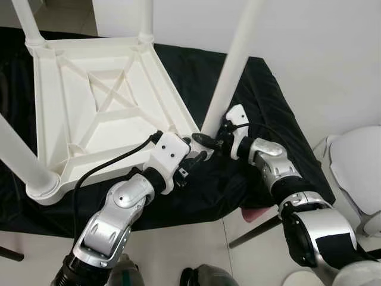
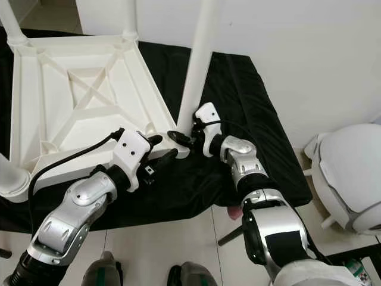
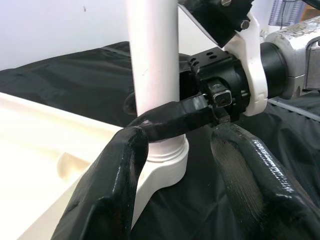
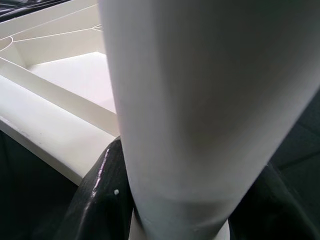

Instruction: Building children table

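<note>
A white plastic children's table (image 1: 89, 101) lies upside down on a black cloth (image 1: 262, 95). At its near right corner a white table leg (image 1: 235, 59) stands upright in the socket. My right gripper (image 1: 209, 140) is shut on this leg just above its base. In the left wrist view, one right finger (image 3: 170, 120) wraps around the leg (image 3: 152, 60). My left gripper (image 1: 199, 156) is open beside the same corner, and its fingers (image 3: 115, 190) straddle the socket without clasping it. The right wrist view is close up on the leg (image 4: 200, 100).
Three other legs stand in their corners: near left (image 1: 24, 161), far left (image 1: 27, 21) and far right (image 1: 146, 18). A white rounded seat (image 1: 357, 173) sits on the floor at the right. The cloth's front edge hangs over pale floor tiles.
</note>
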You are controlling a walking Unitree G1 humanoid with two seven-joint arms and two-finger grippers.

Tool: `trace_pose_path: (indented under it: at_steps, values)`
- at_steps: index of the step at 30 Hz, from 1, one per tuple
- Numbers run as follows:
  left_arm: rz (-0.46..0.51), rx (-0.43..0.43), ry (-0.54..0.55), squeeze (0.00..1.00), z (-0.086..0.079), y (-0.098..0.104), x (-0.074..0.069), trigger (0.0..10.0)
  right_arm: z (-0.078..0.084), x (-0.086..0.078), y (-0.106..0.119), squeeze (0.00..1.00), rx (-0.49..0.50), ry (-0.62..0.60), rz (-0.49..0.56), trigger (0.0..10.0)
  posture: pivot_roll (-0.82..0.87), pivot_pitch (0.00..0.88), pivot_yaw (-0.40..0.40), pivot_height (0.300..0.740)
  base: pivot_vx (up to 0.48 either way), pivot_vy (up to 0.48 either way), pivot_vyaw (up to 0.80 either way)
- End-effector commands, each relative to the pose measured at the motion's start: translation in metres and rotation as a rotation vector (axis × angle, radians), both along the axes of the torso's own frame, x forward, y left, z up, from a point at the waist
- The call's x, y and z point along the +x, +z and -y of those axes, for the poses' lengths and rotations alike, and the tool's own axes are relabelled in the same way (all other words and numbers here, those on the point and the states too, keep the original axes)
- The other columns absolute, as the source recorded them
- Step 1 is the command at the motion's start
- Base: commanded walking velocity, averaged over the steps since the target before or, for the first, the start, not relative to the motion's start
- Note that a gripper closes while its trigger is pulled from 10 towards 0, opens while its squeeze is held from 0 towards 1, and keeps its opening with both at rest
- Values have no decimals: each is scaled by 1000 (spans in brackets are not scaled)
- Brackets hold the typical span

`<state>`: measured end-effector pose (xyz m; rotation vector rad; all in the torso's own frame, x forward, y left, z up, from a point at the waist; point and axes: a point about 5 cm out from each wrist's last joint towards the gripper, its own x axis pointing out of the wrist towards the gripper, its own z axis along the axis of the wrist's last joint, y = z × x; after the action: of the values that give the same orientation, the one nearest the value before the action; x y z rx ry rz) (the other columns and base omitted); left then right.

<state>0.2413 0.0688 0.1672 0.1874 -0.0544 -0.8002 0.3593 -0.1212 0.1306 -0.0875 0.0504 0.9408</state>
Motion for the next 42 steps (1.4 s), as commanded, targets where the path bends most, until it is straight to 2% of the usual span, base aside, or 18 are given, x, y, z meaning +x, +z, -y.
trace_pose_path:
  at_steps: [1, 2, 3, 6, 12, 14, 16, 20, 21, 23, 24, 25, 26, 27, 29, 34, 35, 42]
  values:
    - [1, 8, -9, 0, 3, 0, -1, 10000, 13, -4, -13, 0, 6, -42, -51, 1412, 60, 0, -134, 740, 0, 0, 0]
    - [-1, 9, -15, 0, 4, -1, -1, 10000, 17, -4, -14, 0, 10, -77, -43, 10000, 56, 0, -130, 740, 0, 0, 0]
    - [-1, 9, -15, 0, 4, -1, -1, 10000, 17, -4, -14, 0, 10, -77, -43, 10000, 56, 0, -130, 740, 0, 0, 0]
    - [-8, 12, -32, 0, 5, -2, -3, 10000, 33, -2, -10, 0, 41, -262, 7, 10000, 48, 0, -125, 740, 0, 0, 0]
    - [-19, 12, -40, 0, 6, -3, -5, 10000, 32, -1, -4, 0, 68, -414, 63, 10000, 43, 0, -121, 740, 0, 0, 0]
    - [-22, 12, -44, 0, 6, -4, -7, 10000, 28, -2, -2, 0, 80, -510, 89, 10000, 41, 0, -120, 740, 0, 0, 0]
    - [-23, 12, -44, 0, 6, -4, -7, 10000, 23, -4, 0, 0, 90, -534, 104, 10000, 42, 0, -119, 740, 0, 0, 0]
    - [-27, 11, -48, 0, 7, -5, -8, 10000, 0, -6, 10, 0, 176, -701, 126, 10000, 44, 0, -129, 740, 0, 0, 0]
    - [-27, 10, -48, 0, 7, -5, -8, 10000, -10, -8, 12, 0, 207, -716, 121, 10000, 44, 0, -129, 740, 0, 0, 0]
    - [-27, 10, -48, 0, 7, -5, -8, 10000, -10, -8, 12, 0, 207, -716, 121, 10000, 44, 0, -129, 740, 0, 0, 0]
    - [-27, 10, -48, 0, 8, -5, -8, 10000, -26, -12, 13, 0, 234, -710, 110, 10000, 46, 0, -132, 740, 0, 0, 0]
    - [-27, 10, -48, 0, 8, -5, -8, 10000, -26, -12, 13, 0, 234, -710, 110, 10000, 46, 0, -132, 740, 0, 0, 0]
    - [-27, 8, -47, 0, 8, -5, -8, 10000, -40, -16, 14, 0, 251, -695, 110, 10000, 46, 0, -132, 740, 0, 0, 0]
    - [-27, 8, -47, 0, 8, -5, -8, 10000, -40, -16, 14, 0, 251, -695, 110, 10000, 46, 0, -132, 740, 0, 0, 0]
    - [-24, 7, -42, 0, 9, -5, -8, 10000, -60, -24, 16, 0, 264, -659, 97, 10000, 58, 0, -146, 740, 0, 0, 0]
    - [-24, 6, -36, 0, 8, -5, -8, 10000, -54, -24, 14, 0, 260, -668, 76, 10000, 60, 0, -151, 740, 0, 0, 0]
    - [-25, 6, -35, 0, 8, -6, -9, 10000, -45, -23, 14, 1000, 276, -688, 58, 10000, 60, 0, -151, 740, 0, 0, 0]
    - [-26, 7, -35, 0, 8, -6, -9, 10000, -34, -25, 20, 1000, 307, -656, 83, 10000, 59, 0, -149, 740, 0, 0, 0]
